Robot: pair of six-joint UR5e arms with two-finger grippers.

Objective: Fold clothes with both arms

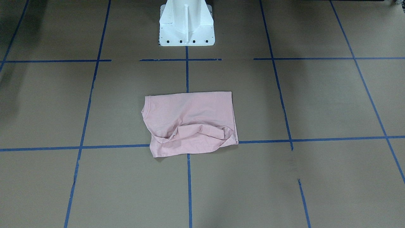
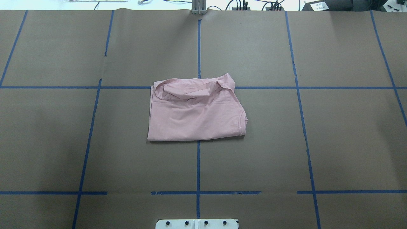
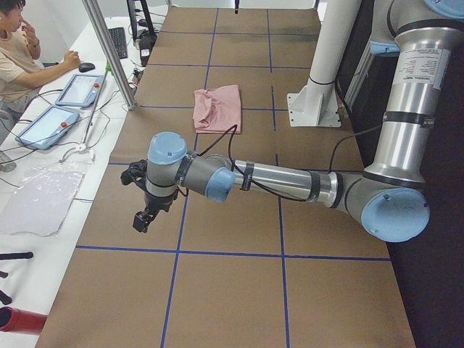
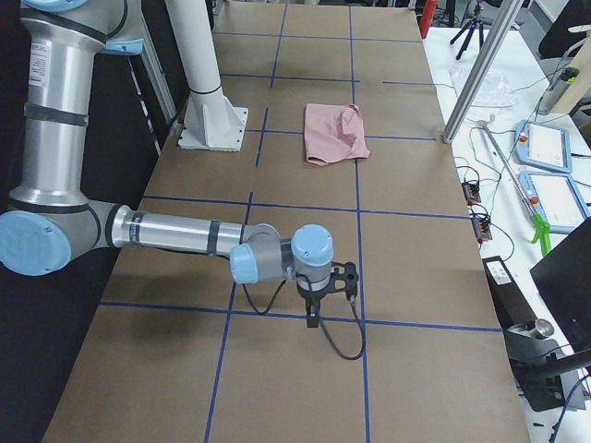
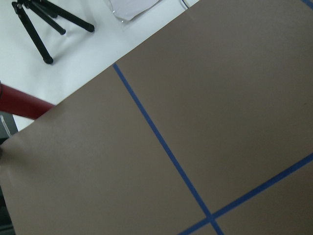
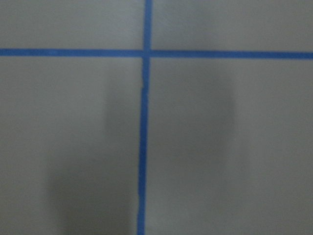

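Front-facing view, garment: a pale pink short-sleeved T-shirt [image 1: 190, 117] lies folded into a rough rectangle on the brown paper-covered table [image 1: 316, 101], ribbed collar at the picture's left, its crumpled, bunched edge nearest the camera
Front-facing view, surroundings: a white flared metal pedestal [image 1: 186, 25] stands beyond the T-shirt, well apart from it; blue tape lines [image 1: 275, 76] mark a grid on the paper
Overhead view, garment: the T-shirt [image 2: 194, 117] sits mid-table across the centre tape line, collar at the picture's right, its bunched edge lying over the far cross line
Left side view, arm: the silver-grey jointed left arm [image 3: 275, 181] with light-blue caps reaches well above the table
Left side view, gripper: the black two-finger left gripper [image 3: 141, 220] points down over bare paper, well apart from the T-shirt [image 3: 217, 107]; whether its jaws are parted or closed cannot be told
Left side view, bystander: a seated person [image 3: 14, 54] is at a white desk beside the table
Right side view, arm: the matching right arm [image 4: 175, 231] stretches low over the table
Right side view, gripper: the black right gripper [image 4: 314, 318] points down near a tape crossing, far from the T-shirt [image 4: 334, 132]; its jaw state cannot be told
Left wrist view: brown paper, a tape crossing, black tripod legs [image 5: 39, 24] on a white surface
Right wrist view: blurred paper and a tape crossing under soft shadow
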